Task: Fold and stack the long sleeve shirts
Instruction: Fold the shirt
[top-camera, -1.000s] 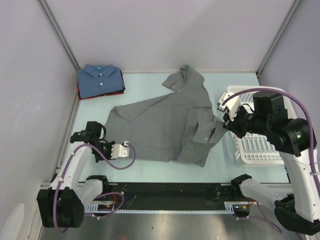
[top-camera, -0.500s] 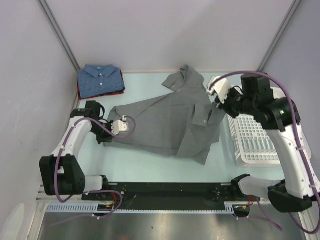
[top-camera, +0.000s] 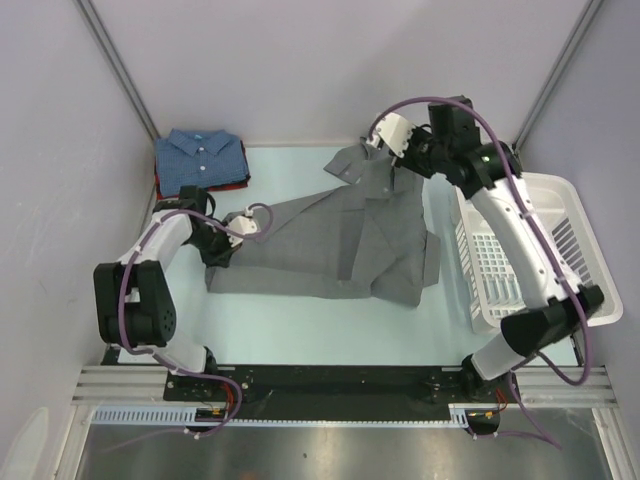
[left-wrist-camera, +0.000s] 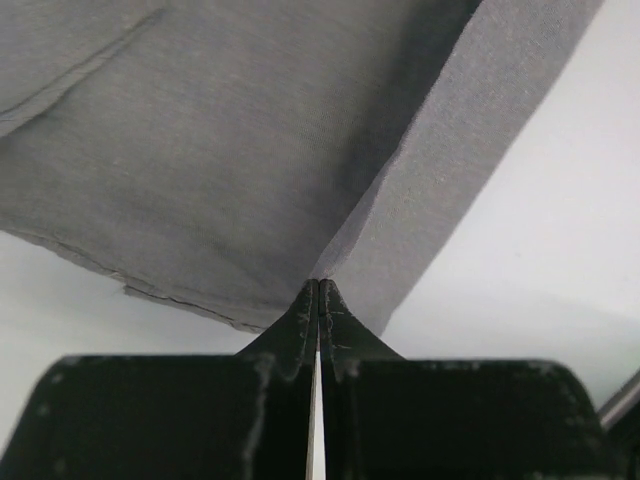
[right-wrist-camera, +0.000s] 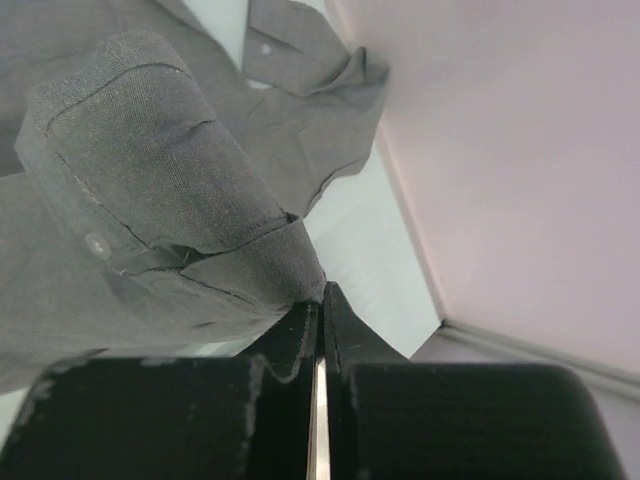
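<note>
The grey shirt lies spread at the centre in mid-fold, the left gripper pinched on its left edge, the right gripper clamped on a cuff by the far collar, so that sleeve likely next needs laying flat across the body.

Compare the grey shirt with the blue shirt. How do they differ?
The grey shirt lies spread and only partly folded; the blue shirt is folded small. The grey shirt is plain, the blue shirt finely patterned. The left gripper and right gripper pinch the grey shirt; neither holds the blue shirt. Both are collared.
</note>
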